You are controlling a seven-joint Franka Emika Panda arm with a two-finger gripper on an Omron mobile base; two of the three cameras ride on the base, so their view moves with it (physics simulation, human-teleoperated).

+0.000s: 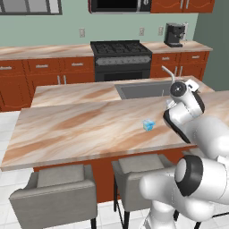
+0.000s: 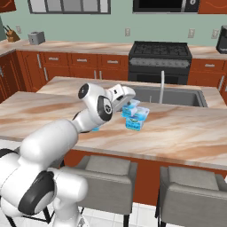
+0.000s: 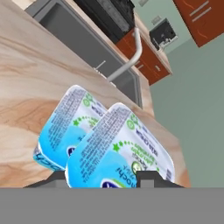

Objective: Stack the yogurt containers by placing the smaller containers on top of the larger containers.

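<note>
In the left base view the white arm [image 1: 188, 134] rises from the lower right and bends over the right part of the marble bench [image 1: 80, 125]. One small yogurt tub [image 1: 148, 125] stands alone on the bench, just left of the arm's wrist. The sink [image 1: 143, 89] is set into the far side of the bench, with a stove [image 1: 120, 58] and a coffee machine [image 1: 174, 35] against the back wall (two grey stools [image 1: 56, 192] stand at the near edge).

In the right base view the gripper [image 2: 128, 104] reaches to the right from the arm's elbow, over the bench just in front of the sink. A second yogurt tub [image 2: 131, 107] is at its tip, slightly tilted and sitting on or just above the wide yogurt tub [image 2: 136, 119], which rests on the bench; whether they touch I cannot tell. The faucet [image 2: 162, 86] stands just behind them.

In the hand view the second tub fills the near centre between the two dark fingertips [image 3: 151, 179], which close against its sides: the gripper is clamped on it. The wide tub lies beside it to the left, against the bench, with the faucet and sink beyond.
</note>
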